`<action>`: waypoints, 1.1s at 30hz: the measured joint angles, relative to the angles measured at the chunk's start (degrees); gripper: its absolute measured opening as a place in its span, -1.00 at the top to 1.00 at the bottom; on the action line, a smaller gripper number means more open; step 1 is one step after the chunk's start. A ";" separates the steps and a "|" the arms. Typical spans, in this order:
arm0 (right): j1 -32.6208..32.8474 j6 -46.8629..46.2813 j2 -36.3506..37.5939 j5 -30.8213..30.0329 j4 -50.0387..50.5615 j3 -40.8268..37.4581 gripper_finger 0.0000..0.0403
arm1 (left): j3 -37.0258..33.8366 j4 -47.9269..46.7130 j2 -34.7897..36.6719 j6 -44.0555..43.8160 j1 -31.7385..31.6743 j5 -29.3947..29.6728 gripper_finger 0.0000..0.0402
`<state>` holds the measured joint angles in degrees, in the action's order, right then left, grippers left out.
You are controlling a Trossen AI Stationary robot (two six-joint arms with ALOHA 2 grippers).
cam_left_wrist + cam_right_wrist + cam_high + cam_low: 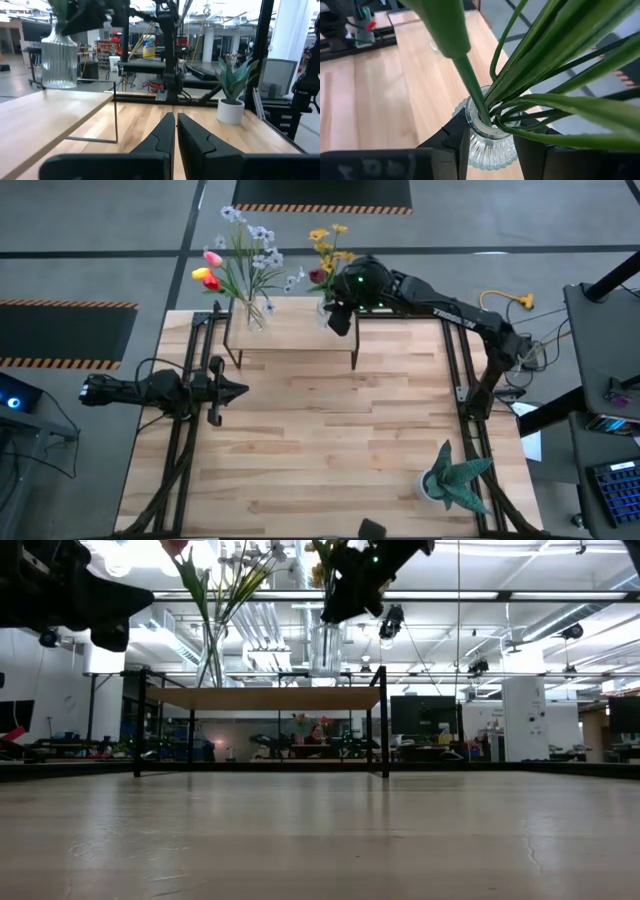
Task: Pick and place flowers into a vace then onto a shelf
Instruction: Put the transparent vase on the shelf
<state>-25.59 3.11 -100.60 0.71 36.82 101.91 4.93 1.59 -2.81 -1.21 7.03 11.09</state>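
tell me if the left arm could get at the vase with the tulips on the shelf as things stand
Probably yes. The left end effector hangs shut beside the shelf, nothing between it and that vase; the right end effector grips the other vase.

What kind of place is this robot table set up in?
Probably an open industrial lab or workshop: the low view shows exposed ceiling pipes and lights, the high view a grey concrete floor with orange-and-black hazard-striped mats, and a black keyboard on a side desk.

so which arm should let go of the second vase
Right. The right gripper already straddles the ribbed glass vase of flowers held just above the shelf. The left gripper waits shut over the table, away from it.
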 joint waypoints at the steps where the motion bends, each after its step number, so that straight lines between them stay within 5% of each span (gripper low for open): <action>1: -0.27 -0.37 -0.52 0.29 0.03 0.00 0.46 | -0.06 -0.11 -0.02 -0.01 0.00 0.00 0.99; 20: -2.71 -1.85 -4.48 5.79 0.11 0.00 0.43 | 0.06 -0.15 -0.13 -0.01 0.00 0.00 0.99; 33: -2.82 -1.34 -2.80 5.38 3.78 0.02 -0.31 | 0.35 -0.13 -0.11 -0.01 0.00 0.01 0.99</action>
<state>-28.40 1.77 -103.40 6.09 40.60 101.93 5.28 1.45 -2.92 -1.21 7.03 11.10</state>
